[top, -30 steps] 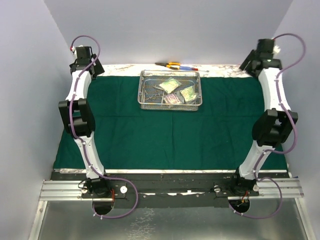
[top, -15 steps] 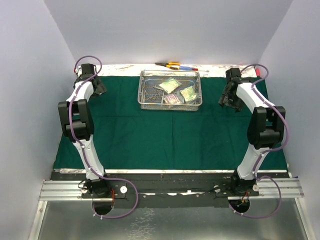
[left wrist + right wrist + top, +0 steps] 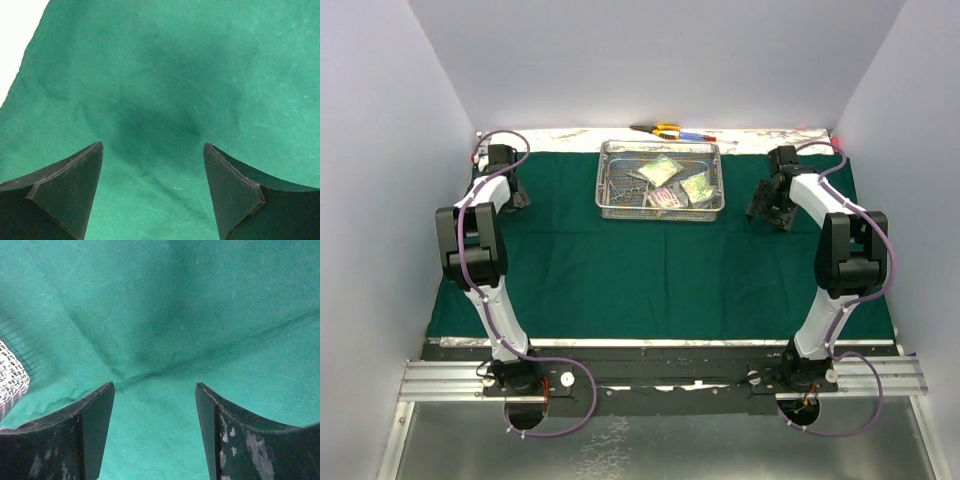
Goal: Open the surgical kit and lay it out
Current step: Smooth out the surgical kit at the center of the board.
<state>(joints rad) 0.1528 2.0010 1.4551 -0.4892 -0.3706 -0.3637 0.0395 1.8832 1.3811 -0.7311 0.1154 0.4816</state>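
The surgical kit's dark green cloth lies spread flat over the table. On its far middle stands the steel wire-mesh tray, with three clear packets inside. My left gripper hovers low over the cloth's back left part. Its jaws are open, with only cloth between them. My right gripper is low over the cloth just right of the tray. It is open and empty, above a crease. A tray corner shows at the left edge there.
A yellow-handled tool and red and blue pens lie behind the tray on the bare table strip. Grey walls close in both sides. The cloth's left edge and pale table lie close to the left gripper.
Both arms came down from raised poses at the back corners to just above the cloth. The right one also swung inward toward the tray. Both grippers narrowed slightly.
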